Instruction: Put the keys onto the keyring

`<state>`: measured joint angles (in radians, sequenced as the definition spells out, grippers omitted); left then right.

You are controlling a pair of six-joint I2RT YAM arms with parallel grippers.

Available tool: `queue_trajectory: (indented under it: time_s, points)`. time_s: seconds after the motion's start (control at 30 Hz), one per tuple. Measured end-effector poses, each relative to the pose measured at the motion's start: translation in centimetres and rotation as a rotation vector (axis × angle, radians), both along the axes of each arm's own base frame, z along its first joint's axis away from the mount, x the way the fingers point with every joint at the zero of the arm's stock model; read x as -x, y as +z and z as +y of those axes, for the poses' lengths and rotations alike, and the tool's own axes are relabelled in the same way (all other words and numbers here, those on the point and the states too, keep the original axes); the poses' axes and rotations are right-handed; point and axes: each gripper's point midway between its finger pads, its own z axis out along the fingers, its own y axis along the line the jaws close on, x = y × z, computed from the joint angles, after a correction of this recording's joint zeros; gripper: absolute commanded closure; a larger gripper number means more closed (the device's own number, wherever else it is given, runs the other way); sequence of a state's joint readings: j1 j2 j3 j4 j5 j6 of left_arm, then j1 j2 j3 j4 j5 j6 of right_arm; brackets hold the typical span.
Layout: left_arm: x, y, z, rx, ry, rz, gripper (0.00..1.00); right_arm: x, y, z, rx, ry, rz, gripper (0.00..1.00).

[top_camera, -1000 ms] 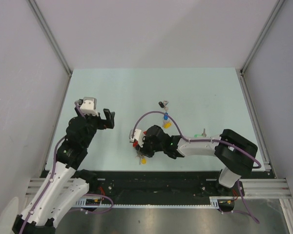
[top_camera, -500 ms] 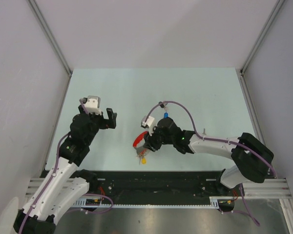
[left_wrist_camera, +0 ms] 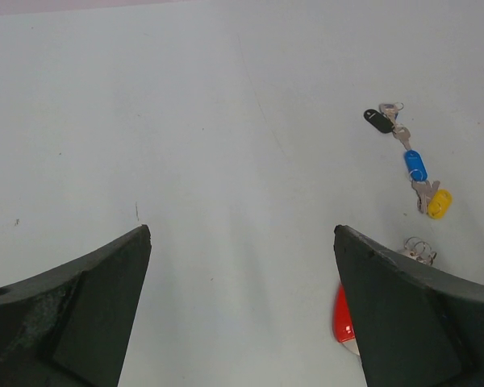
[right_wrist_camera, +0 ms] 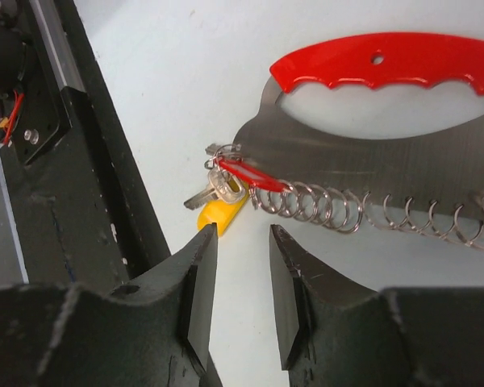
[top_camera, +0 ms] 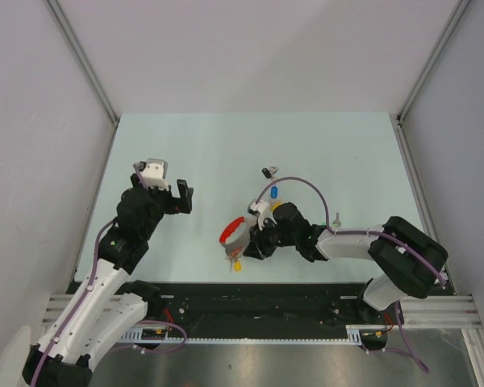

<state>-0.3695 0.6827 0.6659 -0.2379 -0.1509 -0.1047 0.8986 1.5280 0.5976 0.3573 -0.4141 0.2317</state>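
Plainly red-handled keyring (right_wrist_camera: 371, 169) with silvery wire coil

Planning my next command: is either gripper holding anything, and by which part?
Nothing is held. The right gripper is open and empty near the keyring; the left gripper is open and empty.

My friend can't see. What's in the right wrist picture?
The right gripper, open and empty, points at the keyring: a red handle on a grey plate with a wire coil. A yellow-tagged key lies at the coil's end.
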Motion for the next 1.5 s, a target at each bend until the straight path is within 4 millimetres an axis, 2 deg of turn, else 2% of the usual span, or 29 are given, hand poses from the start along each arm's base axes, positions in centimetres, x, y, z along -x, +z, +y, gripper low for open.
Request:
queue_trajectory:
  time_s: [0.13, 0.73, 0.83, 1.03, 1.13, 1.3, 1.43, 1.5]
  points:
    - [0.0, -0.3, 0.0, -0.004, 0.0, 0.009, 0.0, -0.6, 0.0, 0.5, -0.04, -0.006, 0.01, 0.69]
    - [-0.1, -0.7, 0.0, -0.011, 0.0, 0.025, 0.0, -0.6, -2.5, 2.1, -0.087, 0.021, 0.056, 0.75]
    - [-0.1, -0.7, 0.0, -0.011, 0.0, 0.026, 0.0, -0.6, -2.7, 2.2, -0.09, 0.025, 0.058, 0.79]
    - [-0.1, -0.7, 0.0, -0.011, 0.0, 0.026, 0.0, -0.6, -2.7, 2.4, -0.101, 0.036, 0.054, 1.0]
    - [-0.1, -0.7, 0.0, -0.011, 0.0, 0.026, 0.0, -0.6, -2.7, 2.4, -0.096, 0.042, 0.044, 1.0]
    - [-0.1, -0.7, 0.0, -0.011, 0.0, 0.025, 0.0, -2.0, -1.6, 3.4, -0.099, 0.052, -0.021, 1.0]
    - [0.0, -0.4, 0.0, -0.007, 0.0, 0.016, 0.0, -4.4, 0.9, 5.2, -0.131, 0.04, -0.115, 1.0]
    - [0.1, -0.2, 0.1, -0.005, 0.0, 0.01, 0.0, -6.3, 2.4, 6.7, -0.158, 0.033, -0.18, 1.0]
